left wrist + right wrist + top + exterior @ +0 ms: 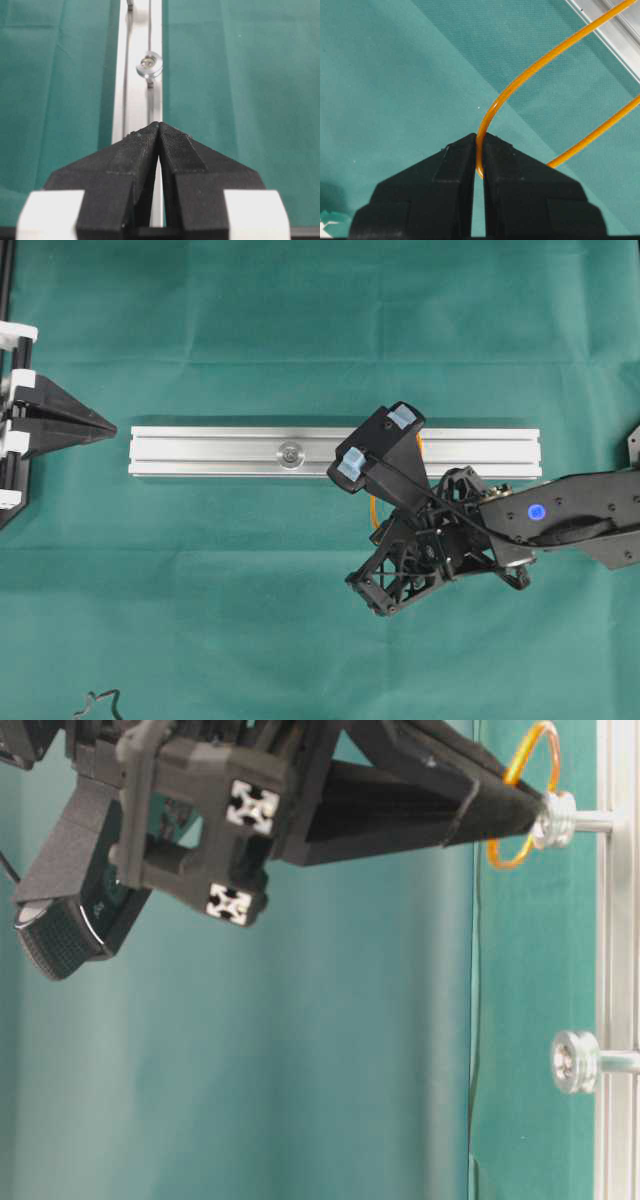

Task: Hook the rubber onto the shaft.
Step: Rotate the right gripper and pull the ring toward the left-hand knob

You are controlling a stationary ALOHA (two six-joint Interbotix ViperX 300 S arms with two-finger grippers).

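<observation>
1. Overhead: my right hand point(375, 455) sits over the silver rail point(220, 452), mid-surface, pinching the rubber point(374, 512).
2. Table level: the loop is held near the shaft point(560, 820) to catch it.
3. Left wrist: my left hand point(159, 131) waits closed, empty.
4. Right wrist: fingertips point(507, 162) clamp the band's bend, leaving it loose.

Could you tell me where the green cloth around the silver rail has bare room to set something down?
Bare cloth spans the whole strip beyond the rail. More lies below its left half, bordered by the cord scrap. It is crowded at the rail's right end, where the right hand pinches the rubber band.
</observation>
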